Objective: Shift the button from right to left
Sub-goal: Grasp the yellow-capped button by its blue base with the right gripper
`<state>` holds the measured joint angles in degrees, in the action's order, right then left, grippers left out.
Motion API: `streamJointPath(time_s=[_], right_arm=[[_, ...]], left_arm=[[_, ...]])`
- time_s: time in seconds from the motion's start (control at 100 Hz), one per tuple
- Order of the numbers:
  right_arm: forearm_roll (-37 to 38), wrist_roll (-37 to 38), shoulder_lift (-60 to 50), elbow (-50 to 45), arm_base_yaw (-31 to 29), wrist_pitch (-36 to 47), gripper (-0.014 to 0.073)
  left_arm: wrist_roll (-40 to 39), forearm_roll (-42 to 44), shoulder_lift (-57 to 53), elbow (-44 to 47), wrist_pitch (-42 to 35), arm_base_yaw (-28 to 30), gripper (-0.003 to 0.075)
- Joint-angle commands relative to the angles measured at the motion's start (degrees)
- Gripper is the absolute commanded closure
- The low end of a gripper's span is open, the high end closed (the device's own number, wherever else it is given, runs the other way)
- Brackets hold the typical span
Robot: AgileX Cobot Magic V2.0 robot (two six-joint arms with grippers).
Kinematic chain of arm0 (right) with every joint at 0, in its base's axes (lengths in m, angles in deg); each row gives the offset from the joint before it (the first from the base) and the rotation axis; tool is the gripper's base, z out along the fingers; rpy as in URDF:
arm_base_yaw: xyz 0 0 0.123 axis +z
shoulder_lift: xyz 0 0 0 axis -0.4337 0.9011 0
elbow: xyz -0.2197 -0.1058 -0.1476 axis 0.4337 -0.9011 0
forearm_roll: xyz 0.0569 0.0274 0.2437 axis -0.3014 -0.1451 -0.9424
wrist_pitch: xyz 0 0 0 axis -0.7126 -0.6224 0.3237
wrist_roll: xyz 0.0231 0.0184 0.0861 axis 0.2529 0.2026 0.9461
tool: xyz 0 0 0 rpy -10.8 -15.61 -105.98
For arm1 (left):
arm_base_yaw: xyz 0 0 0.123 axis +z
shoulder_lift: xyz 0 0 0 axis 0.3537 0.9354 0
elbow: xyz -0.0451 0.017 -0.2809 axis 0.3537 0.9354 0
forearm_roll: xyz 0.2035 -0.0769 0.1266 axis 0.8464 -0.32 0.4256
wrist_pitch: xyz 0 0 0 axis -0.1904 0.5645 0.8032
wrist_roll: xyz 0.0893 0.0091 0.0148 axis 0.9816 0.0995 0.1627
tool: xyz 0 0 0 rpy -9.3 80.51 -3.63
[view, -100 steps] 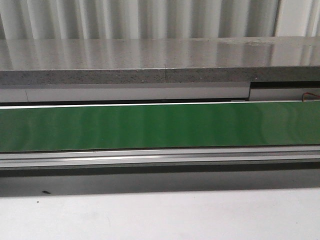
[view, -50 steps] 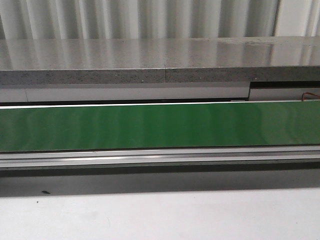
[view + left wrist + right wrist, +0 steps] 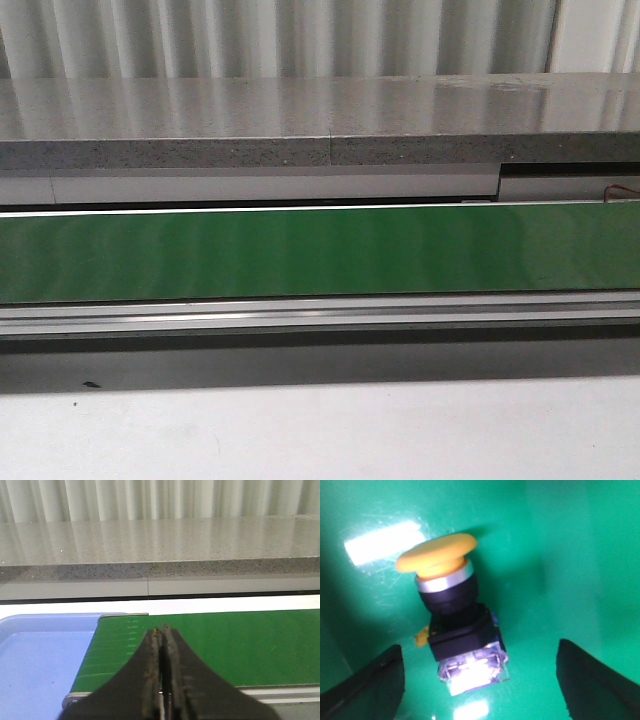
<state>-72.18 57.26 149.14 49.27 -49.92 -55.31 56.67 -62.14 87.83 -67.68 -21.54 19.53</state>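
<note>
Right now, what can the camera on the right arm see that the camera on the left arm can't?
Only the right wrist view shows the button: yellow cap, black collar, lying on its side between the right gripper's wide-open fingers, which do not touch it. Only the left wrist view shows the left gripper closed and empty, a blue tray at the belt's end, and the grey stone shelf behind. Both views share the green conveyor belt.
</note>
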Motion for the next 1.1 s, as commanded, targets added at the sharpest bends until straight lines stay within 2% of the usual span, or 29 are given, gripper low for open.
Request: streamJointPath(time_s=[0.0, 0.13, 0.19, 0.29, 0.41, 0.48, 0.71, 1.09], right_arm=[[0.6, -1.4, -1.7, 1.8, -0.3, 0.2, -0.0019], [0.6, -1.4, -0.3, 1.9, -0.3, 0.2, -0.0015], [0.6, -1.4, 0.1, 2.1, -0.3, 0.1, 0.0016], [0.6, -1.4, 0.3, 2.3, -0.3, 0.2, 0.0144], [0.6, -1.4, 0.3, 2.3, -0.3, 0.0, 0.0341], [0.6, -1.4, 0.3, 2.3, -0.3, 0.1, 0.0387], [0.4, -1.4, -2.4, 2.3, 0.2, -1.4, 0.0389], [-4.6, -1.4, -18.4, 2.3, 6.4, -7.7, 0.0389]], left_arm=[[-0.6, -0.4, -1.8, 2.2, -5.0, 0.2, 0.0741], [-0.6, -0.4, -1.8, 2.2, -5.0, 0.2, 0.0741], [-0.6, -0.4, -1.8, 2.2, -5.0, 0.2, 0.0741], [-0.6, -0.4, -1.8, 2.2, -5.0, 0.2, 0.0741], [-0.6, -0.4, -1.8, 2.2, -5.0, 0.2, 0.0741], [-0.6, -0.4, -1.8, 2.2, -5.0, 0.2, 0.0741], [-0.6, -0.4, -1.8, 2.2, -5.0, 0.2, 0.0741], [-0.6, -0.4, -1.8, 2.2, -5.0, 0.2, 0.0741]])
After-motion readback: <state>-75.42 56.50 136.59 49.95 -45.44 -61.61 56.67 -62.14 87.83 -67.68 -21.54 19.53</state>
